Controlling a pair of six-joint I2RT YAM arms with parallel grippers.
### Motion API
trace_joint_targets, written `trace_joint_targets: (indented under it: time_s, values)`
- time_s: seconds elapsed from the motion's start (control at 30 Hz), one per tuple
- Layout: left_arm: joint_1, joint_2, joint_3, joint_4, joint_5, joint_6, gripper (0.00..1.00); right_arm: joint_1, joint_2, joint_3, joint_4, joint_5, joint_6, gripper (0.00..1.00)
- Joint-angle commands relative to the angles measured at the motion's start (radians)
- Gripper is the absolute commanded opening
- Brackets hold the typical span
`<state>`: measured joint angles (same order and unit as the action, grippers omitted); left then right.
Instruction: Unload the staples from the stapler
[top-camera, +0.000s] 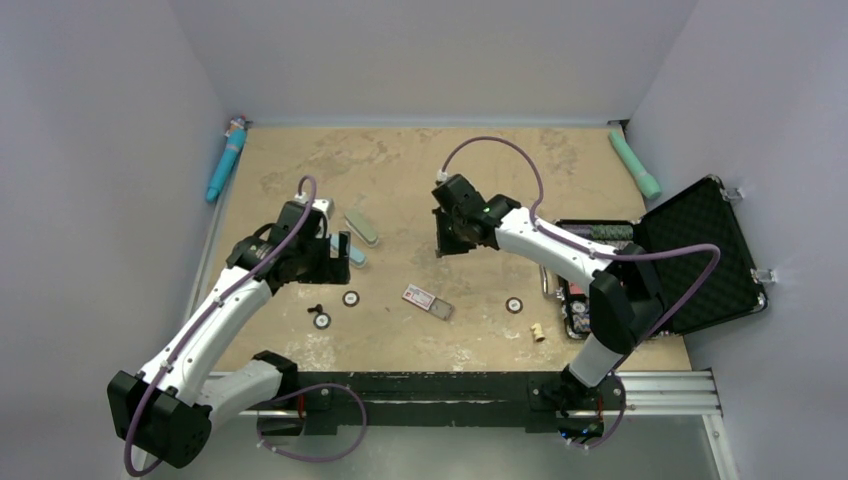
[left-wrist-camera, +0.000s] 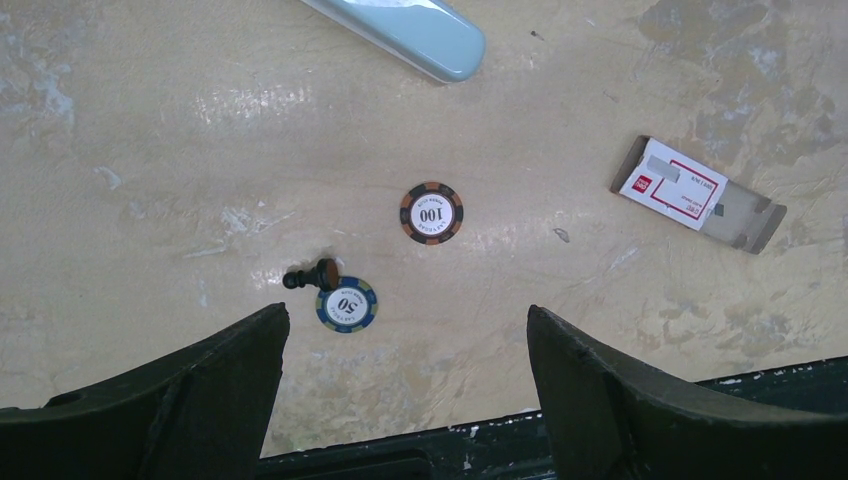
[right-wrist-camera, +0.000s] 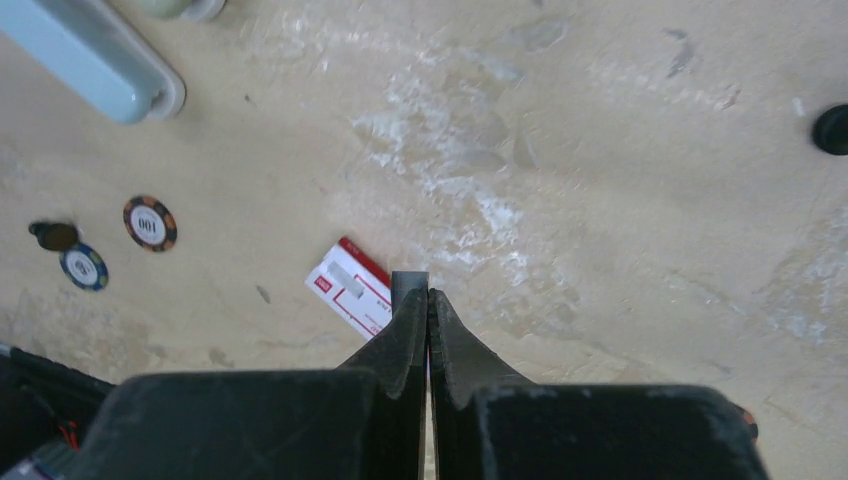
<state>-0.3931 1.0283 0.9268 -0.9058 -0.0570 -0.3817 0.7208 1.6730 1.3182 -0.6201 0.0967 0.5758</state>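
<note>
Staples (right-wrist-camera: 410, 283): thin strip pinched in my closed right gripper (right-wrist-camera: 428, 299), held clear of the table for unloading; left gripper (left-wrist-camera: 405, 322) gapes empty.

A card box (top-camera: 428, 300) lies mid-way across the table (top-camera: 420, 170); left of it sit one chip (top-camera: 351, 298) and, nearer the arms, a second chip (top-camera: 321, 320) touching a peg (top-camera: 314, 308). Right of the box lies a third chip (top-camera: 514, 305), then an open case (top-camera: 700, 250) at the table's edge. The staples (right-wrist-camera: 409, 283) sit pinched in the right claw (right-wrist-camera: 428, 298).
</note>
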Motion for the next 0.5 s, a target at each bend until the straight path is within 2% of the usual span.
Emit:
trace_joint_targets:
  time_s: [0.0,0.47]
  values:
    - [-0.007,-0.004,0.001,0.027,-0.009,0.008,0.92,0.055,-0.026,-0.032,0.035,-0.05,-0.051,0.0]
    - [-0.013,0.013,0.003,0.033,-0.003,0.016,0.92,0.167,-0.007,-0.117,-0.086,0.031,0.006,0.0]
